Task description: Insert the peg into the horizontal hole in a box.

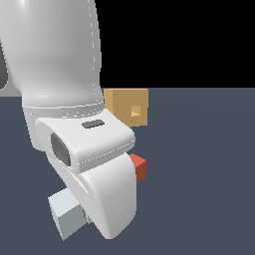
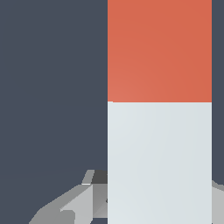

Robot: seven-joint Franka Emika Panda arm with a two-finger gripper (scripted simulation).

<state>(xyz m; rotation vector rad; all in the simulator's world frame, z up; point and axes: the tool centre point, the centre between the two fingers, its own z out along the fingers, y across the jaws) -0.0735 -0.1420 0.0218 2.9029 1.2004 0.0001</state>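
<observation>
The peg lies low in front of the arm in the exterior view. Its pale end (image 1: 66, 214) points to the exterior view's left and its red end (image 1: 139, 167) points toward the box. The arm's white wrist hides the peg's middle. The tan box (image 1: 122, 105) stands farther back, with its small square hole (image 1: 135, 110) on the face turned toward the peg. In the wrist view the peg (image 2: 159, 153) runs from top to bottom right of centre, red part (image 2: 159, 50) beyond the white part. My gripper (image 2: 159, 197) straddles the white part, with grey fingers (image 2: 85, 199) pressed against both sides.
The dark grey-blue floor (image 1: 199, 174) stretches around the box and the peg. The arm's large white links (image 1: 60, 60) fill the exterior view's left half and hide what lies behind them.
</observation>
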